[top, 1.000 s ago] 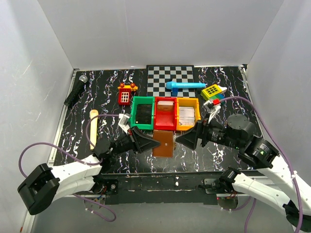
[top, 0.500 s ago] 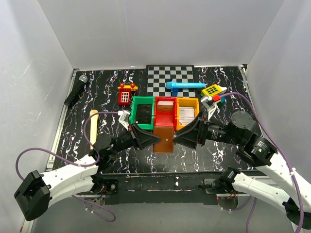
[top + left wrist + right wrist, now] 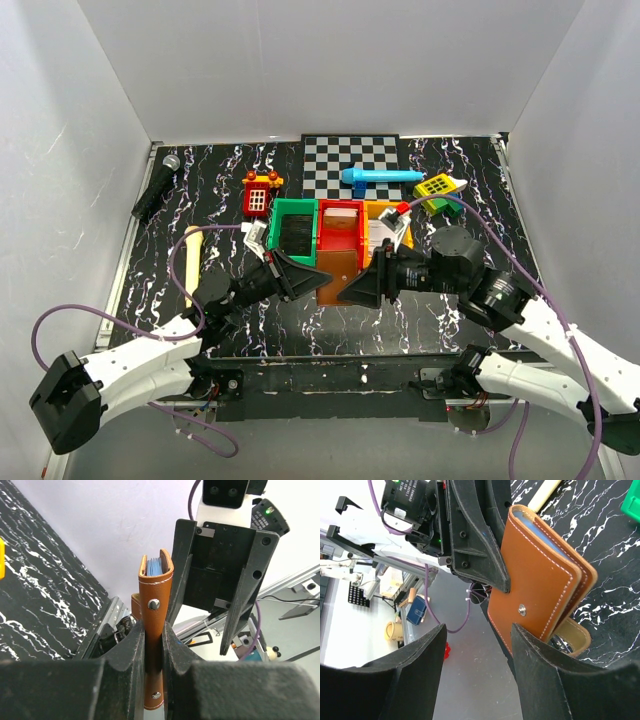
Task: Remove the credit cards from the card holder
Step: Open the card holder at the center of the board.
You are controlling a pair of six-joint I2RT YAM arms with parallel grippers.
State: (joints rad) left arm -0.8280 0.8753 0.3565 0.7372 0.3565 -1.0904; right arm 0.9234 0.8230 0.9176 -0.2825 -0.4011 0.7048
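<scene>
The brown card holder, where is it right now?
In the top view, the card holder sits mid-table, just nearer than the red bin, pinched by the left gripper.

Bright, even light filled the white enclosure (image 3: 330, 70), leaving soft shadows on the counter (image 3: 160, 270). Wrist views rendered the card holder (image 3: 155, 615) sharp; the left end effector's near fingers (image 3: 120, 680) looked dark, slightly soft.

The card holder (image 3: 540, 575) was tan brown with white stitching and blue inside. The surface (image 3: 215, 180) was black, veined white. There were a green bin (image 3: 292, 204), a red bin (image 3: 340, 204), an orange bin (image 3: 388, 207) and a grey-and-black checked mat (image 3: 330, 165).
</scene>
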